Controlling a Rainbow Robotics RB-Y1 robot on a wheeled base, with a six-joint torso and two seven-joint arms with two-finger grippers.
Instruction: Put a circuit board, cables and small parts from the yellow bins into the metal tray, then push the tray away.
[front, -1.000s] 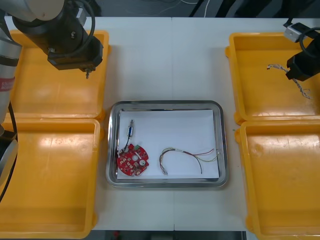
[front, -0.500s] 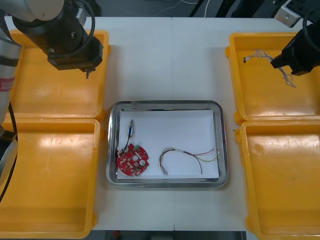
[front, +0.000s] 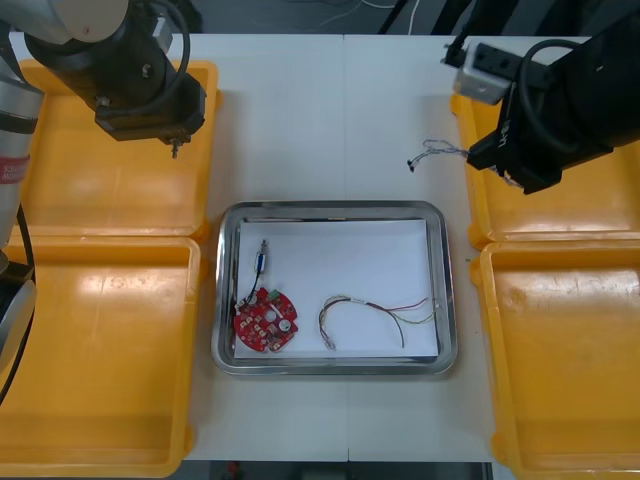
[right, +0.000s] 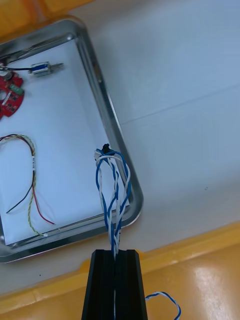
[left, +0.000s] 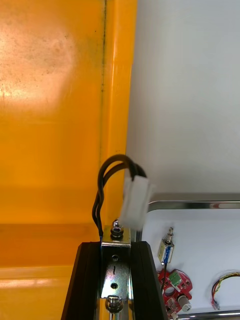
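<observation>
My right gripper (front: 482, 158) hangs over the inner rim of the far right yellow bin (front: 560, 200), shut on a twisted blue and white cable (front: 432, 152). The cable's free end dangles over the bare table beyond the metal tray (front: 446, 290). In the right wrist view the cable (right: 113, 195) rises from my shut fingers (right: 102, 280) above the tray's corner (right: 131, 186). The tray holds a red circuit board (front: 263, 319), a red and yellow cable (front: 372, 312) and a small metal part (front: 262, 260). My left gripper (front: 176, 143) is shut on a small metal part (left: 115, 252) with a black cable loop (left: 106, 182) and white plug.
Two yellow bins stand on each side of the tray: far left (front: 90, 190), near left (front: 90, 370), far right and near right (front: 570, 370). All look bare inside. Open table lies between the far bins, beyond the tray.
My right gripper has lifted the blue and white cable out of the far right bin and carried it left, to the bin's inner rim. The left arm has stayed still.
</observation>
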